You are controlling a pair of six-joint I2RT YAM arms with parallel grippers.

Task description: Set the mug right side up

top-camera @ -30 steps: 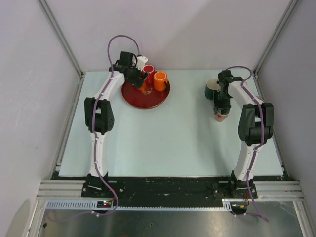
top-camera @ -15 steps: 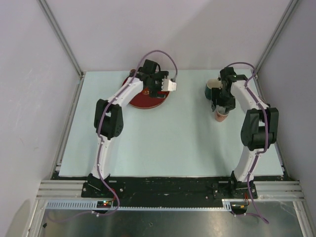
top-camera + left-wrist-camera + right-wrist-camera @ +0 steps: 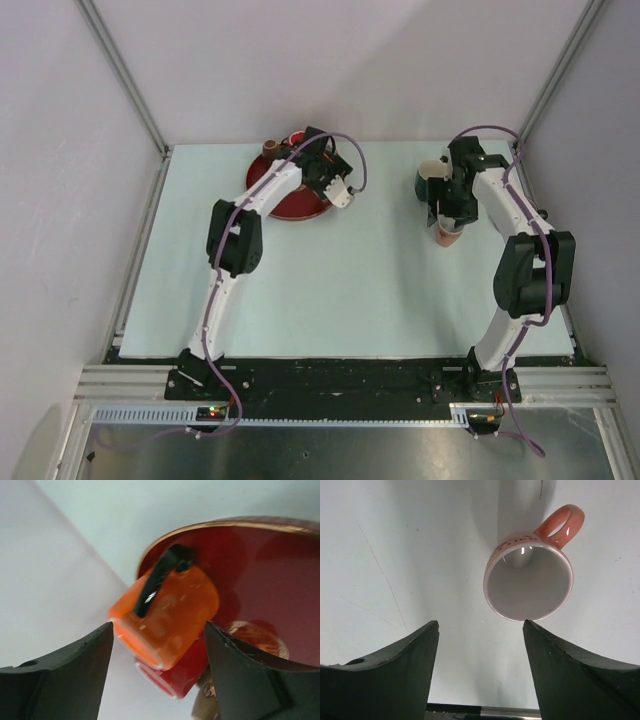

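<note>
The pink mug (image 3: 529, 582) stands mouth up on the table, handle pointing away; it also shows in the top view (image 3: 447, 237). My right gripper (image 3: 480, 622) hovers just above it (image 3: 448, 215), open, with nothing between its fingers. My left gripper (image 3: 159, 625) is open over the red plate (image 3: 260, 555), its fingers either side of an orange mug (image 3: 170, 612) with a black handle but apart from it. A red mug (image 3: 182, 672) sits against the orange one. From above, my left gripper (image 3: 316, 172) hides most of the orange mug, but the red one shows.
A dark green mug (image 3: 430, 182) stands right behind the pink one, close to my right wrist. The red plate (image 3: 280, 200) lies at the back left near the wall. A small brownish object (image 3: 255, 637) lies on the plate beside the mugs.
My right gripper opened and let go of the pink mug, which now stands alone. My left arm swung across the plate from its left side to its right, its jaws narrowing a little.
</note>
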